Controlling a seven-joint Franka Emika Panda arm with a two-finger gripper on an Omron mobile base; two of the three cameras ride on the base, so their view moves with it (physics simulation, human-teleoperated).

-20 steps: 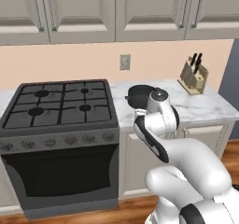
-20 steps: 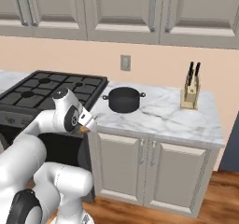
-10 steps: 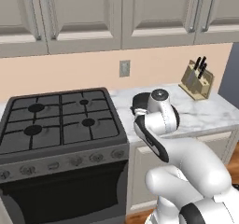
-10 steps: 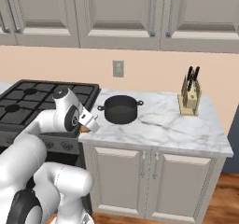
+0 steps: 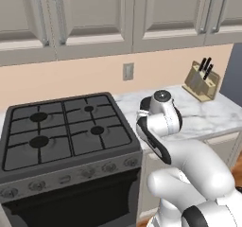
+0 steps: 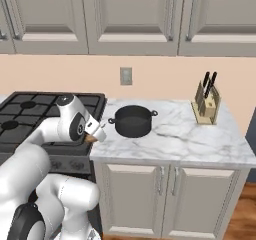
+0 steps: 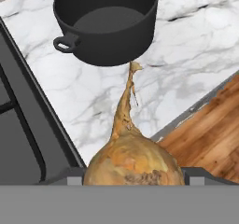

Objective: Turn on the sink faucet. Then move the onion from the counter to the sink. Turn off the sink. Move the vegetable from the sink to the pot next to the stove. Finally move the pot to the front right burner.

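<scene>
The gripper (image 6: 94, 135) pinches the onion (image 7: 134, 160) between its jaws, the bulb's thin stem tip pointing toward the pot (image 7: 106, 22). It hangs just short of the pot, apparently over the counter (image 6: 175, 134) edge beside the stove (image 5: 66, 129). The pot stands empty on the counter, near the stove; a knife block (image 6: 206, 104) sits well beyond it.

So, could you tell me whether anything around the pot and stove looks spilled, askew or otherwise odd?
Nothing stands out. The pot sits upright and empty on the counter beside the stove, and the gripper holds the onion.
</scene>
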